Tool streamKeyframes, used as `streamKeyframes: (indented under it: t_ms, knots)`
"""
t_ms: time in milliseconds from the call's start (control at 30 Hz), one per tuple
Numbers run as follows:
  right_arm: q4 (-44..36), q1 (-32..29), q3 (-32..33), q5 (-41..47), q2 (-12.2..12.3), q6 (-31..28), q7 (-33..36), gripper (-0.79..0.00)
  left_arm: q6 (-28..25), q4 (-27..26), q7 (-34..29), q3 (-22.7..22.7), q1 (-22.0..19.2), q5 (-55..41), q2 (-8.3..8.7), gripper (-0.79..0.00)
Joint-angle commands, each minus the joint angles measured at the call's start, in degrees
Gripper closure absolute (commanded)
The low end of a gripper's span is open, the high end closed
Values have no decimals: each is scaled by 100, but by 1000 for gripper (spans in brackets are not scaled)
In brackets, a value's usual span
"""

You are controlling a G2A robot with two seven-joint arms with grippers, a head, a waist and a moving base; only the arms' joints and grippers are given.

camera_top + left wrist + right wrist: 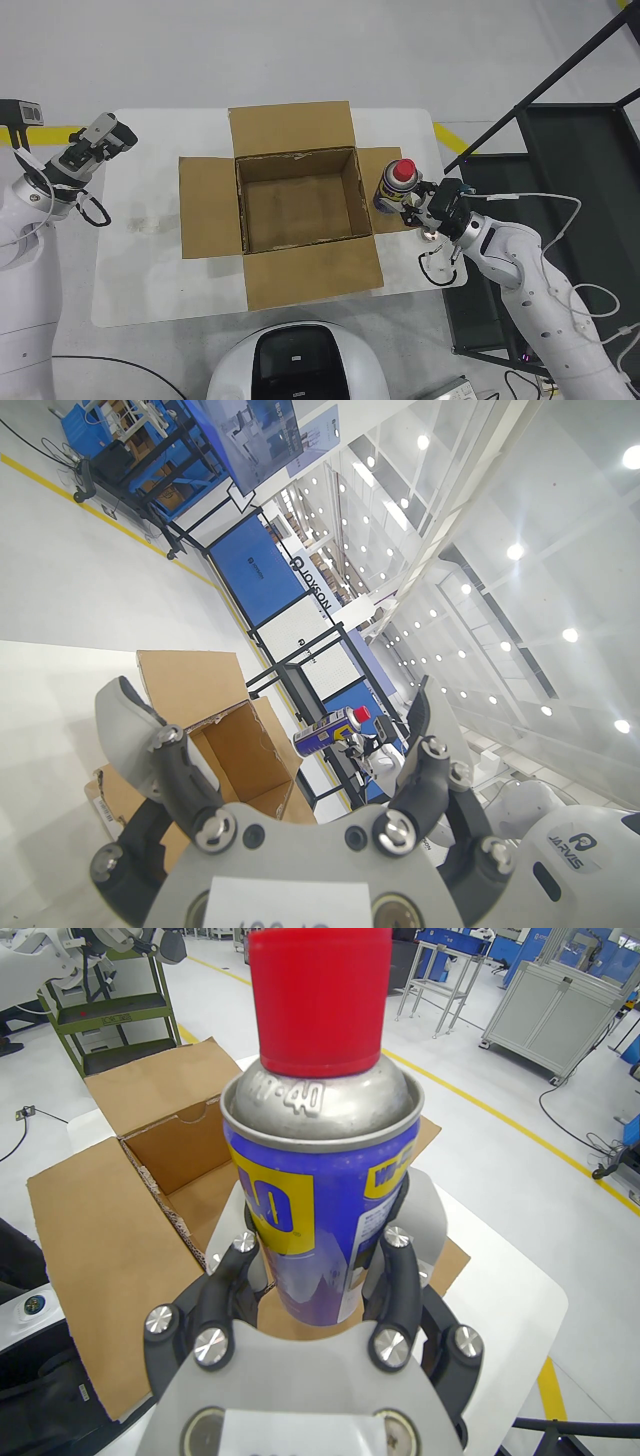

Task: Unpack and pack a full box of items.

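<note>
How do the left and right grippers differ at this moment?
The left gripper has open, empty fingers; the right gripper has its fingers shut on the spray can. The left gripper is near the table's far left corner, apart from the box; the right gripper is by the box's right flap. Both are outside the box's opening.

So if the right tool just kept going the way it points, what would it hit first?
Likely the cardboard box: the right tool, shut on the spray can, points over its nearest flap toward the opening. Height is unclear, so it might clear the wall.
</note>
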Motion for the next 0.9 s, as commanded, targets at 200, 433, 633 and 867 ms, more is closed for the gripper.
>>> streamKeyframes:
  t_ms: [200,433,633,867]
  knots:
    - [0,-4,2,-4,0,2,-8,0,0,0,0,0,0,0,0,-785]
    - [0,-4,2,-4,0,2,-8,0,0,0,0,0,0,0,0,-785]
    - [0,-4,2,-4,0,2,-8,0,0,0,0,0,0,0,0,-785]
    - [-187,54,8,-122,5,60,344,0,0,0,0,0,0,0,0,-785]
